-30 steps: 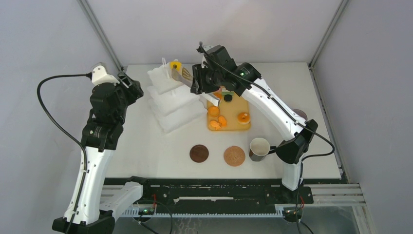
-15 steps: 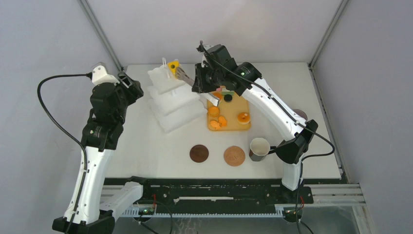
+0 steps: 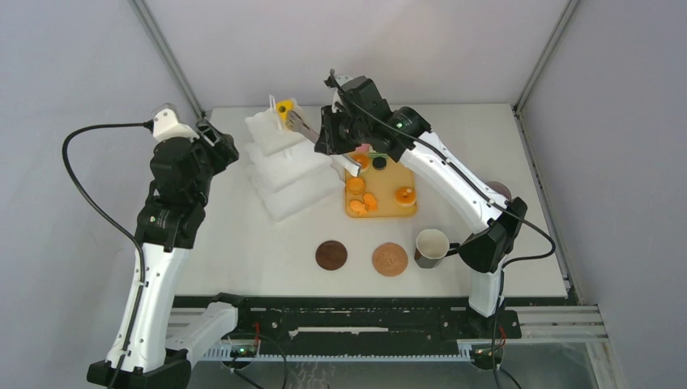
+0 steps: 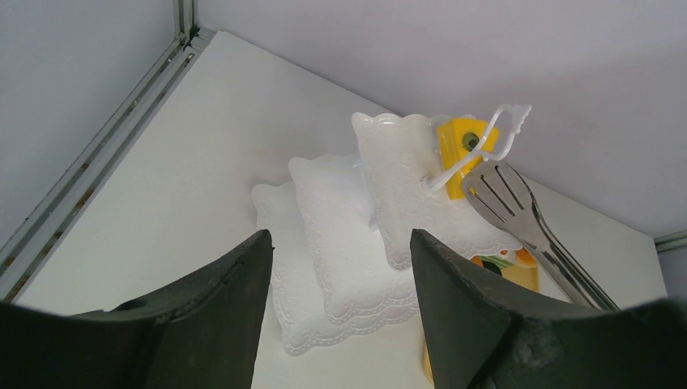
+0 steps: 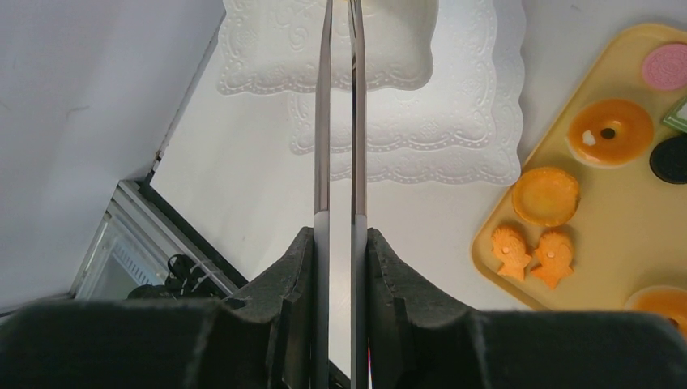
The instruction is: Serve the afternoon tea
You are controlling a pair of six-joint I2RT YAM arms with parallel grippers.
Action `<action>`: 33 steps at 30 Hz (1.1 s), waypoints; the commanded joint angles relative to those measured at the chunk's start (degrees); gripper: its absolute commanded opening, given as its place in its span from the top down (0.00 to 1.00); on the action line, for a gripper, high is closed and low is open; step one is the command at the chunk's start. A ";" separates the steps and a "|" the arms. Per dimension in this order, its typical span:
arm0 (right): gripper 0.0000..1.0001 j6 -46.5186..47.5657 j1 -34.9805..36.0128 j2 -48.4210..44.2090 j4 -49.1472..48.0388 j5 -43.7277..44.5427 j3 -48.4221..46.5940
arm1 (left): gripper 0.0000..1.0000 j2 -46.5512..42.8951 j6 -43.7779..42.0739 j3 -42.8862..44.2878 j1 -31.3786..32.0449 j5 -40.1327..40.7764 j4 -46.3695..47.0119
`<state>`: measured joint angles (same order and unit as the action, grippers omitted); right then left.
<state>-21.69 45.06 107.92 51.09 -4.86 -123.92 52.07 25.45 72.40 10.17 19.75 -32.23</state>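
Note:
My right gripper is shut on metal tongs, whose arms are squeezed close together. The tongs' slotted tips reach the top tier of a white three-tier stand. The yellow cake wedge sits at that top tier, right by the tips; I cannot tell whether they still clamp it. Orange tarts, a pink round and a black round lie on the tan tray. A light mug stands near the front right. My left gripper is open and empty, raised at the left.
Two round brown coasters lie in front of the tray. A third brown coaster is partly hidden behind the right arm. The stand's thin white handle loop rises beside the wedge. Enclosure walls and posts stand close behind the stand.
The tongs and the yellow wedge have shifted slightly left and back over the top tier. The left arm has not moved.

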 commanded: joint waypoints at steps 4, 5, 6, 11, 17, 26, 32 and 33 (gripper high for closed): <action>1.00 -1.08 0.38 -3.13 -6.73 -1.83 -0.42 | 0.32 -0.89 -0.75 -1.26 -0.53 0.77 2.02; 1.00 -1.13 0.39 -2.95 -6.64 -2.07 -0.44 | 0.32 -1.04 -0.75 -1.28 -0.51 0.81 1.96; 1.00 -1.15 0.38 -2.83 -6.42 -2.07 -0.45 | 0.32 -1.06 -0.83 -1.26 -0.56 0.89 1.98; 0.83 -1.18 0.38 -3.55 -5.60 -1.11 0.36 | 0.32 -1.13 -0.82 -1.27 -0.55 0.91 1.95; 0.62 -0.99 0.29 -6.15 -5.78 0.70 2.01 | 0.32 -0.84 -0.38 -1.40 -0.51 0.47 1.96; 0.57 -0.81 -0.31 -10.84 -6.32 3.06 4.76 | 0.32 -0.49 -0.18 -1.43 -0.55 0.21 1.99; 0.57 -1.00 -1.39 -17.45 -7.79 6.63 11.96 | 0.32 -0.13 -0.11 -1.40 -0.58 -0.05 2.21; 0.58 -1.11 -1.89 -18.79 -8.15 7.36 14.13 | 0.32 -0.09 -0.14 -1.46 -0.53 -0.20 2.17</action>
<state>-22.26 44.40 95.64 47.68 -1.26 -114.17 52.10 25.47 71.99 10.17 19.75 -32.21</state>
